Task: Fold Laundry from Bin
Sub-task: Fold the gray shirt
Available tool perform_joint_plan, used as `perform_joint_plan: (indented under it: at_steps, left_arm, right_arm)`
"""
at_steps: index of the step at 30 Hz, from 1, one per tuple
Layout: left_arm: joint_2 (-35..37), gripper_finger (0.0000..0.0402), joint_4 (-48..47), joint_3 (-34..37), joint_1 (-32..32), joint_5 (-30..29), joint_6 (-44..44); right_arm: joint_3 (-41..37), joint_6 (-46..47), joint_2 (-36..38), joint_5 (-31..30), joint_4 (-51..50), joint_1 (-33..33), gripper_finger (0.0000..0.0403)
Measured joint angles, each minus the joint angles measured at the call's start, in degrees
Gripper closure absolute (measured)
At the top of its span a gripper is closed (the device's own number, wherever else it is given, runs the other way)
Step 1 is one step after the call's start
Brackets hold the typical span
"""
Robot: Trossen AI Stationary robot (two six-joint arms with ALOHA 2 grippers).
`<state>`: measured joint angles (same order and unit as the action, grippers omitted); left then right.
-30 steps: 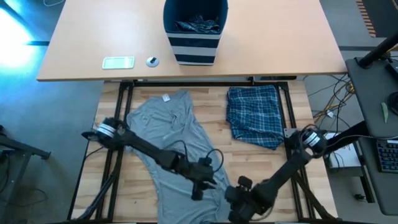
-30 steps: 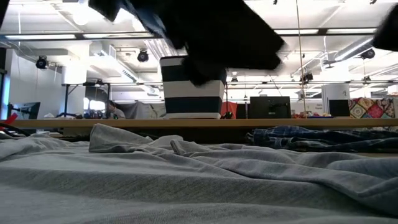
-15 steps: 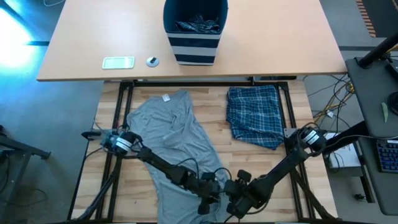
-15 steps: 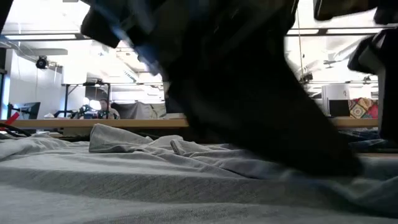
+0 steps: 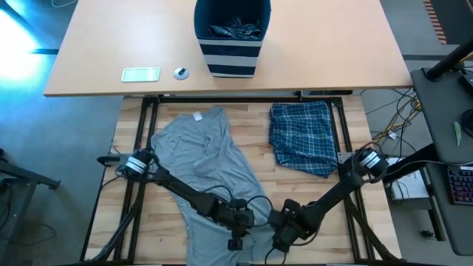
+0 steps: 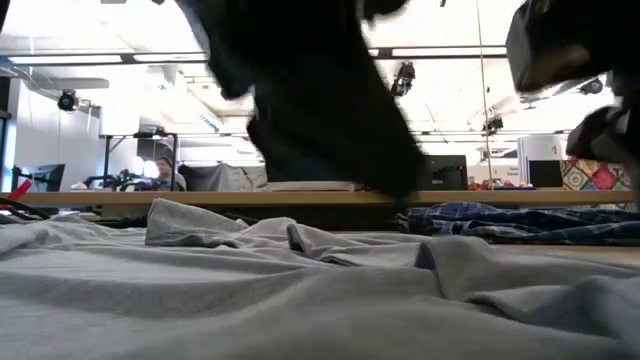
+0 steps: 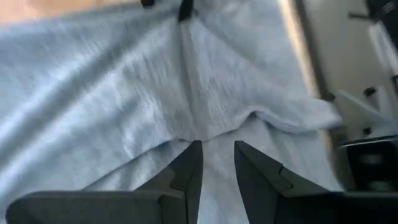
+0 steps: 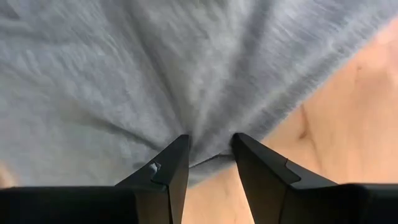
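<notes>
The grey T-shirt (image 5: pixel 207 159) is spread at the table's seven o'clock. Its near hem is pinched by the left gripper (image 5: pixel 235 238) only; a thin hold could slip when lifted, bunching the cloth.

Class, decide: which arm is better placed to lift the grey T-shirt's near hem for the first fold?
Probably the left. Left gripper pinches the grey T-shirt at its near edge, while right gripper is still part open.
</notes>
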<state>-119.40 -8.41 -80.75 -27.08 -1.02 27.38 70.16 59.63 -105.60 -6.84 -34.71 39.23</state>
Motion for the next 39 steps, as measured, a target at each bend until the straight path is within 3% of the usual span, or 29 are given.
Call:
perform_joint_plan:
  at_steps: [4,10,16,22,27,31,39]
  left_arm:
    - [6.98,0.0324,-1.89,3.60,1.83,-2.40,-0.71]
    - [18.75,0.0324,4.05,19.41,10.97,-9.56,0.21]
    - [16.49,0.0324,16.16,31.52,16.19,-9.06,1.21]
    - [10.89,0.0324,18.00,33.03,18.62,-9.60,-1.29]
    - [10.99,0.0324,17.18,32.99,19.36,-8.72,-6.16]
    - [14.38,0.0324,13.73,32.52,19.38,-6.81,-10.37]
    - [24.55,0.0324,2.39,31.46,19.18,-1.01,-14.26]
  right_arm:
    - [0.75,-3.56,5.06,-0.26,0.28,-1.75,0.0278]
    - [0.02,-10.79,8.76,-6.20,3.24,-6.50,0.0278]
    - [0.04,-17.02,3.13,-6.30,18.42,-5.12,0.0278]
    - [2.82,-13.34,-7.42,0.09,26.97,-0.48,0.0278]
    - [8.11,-12.66,-12.37,1.70,26.31,2.21,0.0278]
    - [10.62,-12.36,-12.05,0.58,23.38,2.09,0.0278]
    - [14.55,-9.37,-5.48,-2.36,7.50,3.05,0.0278]
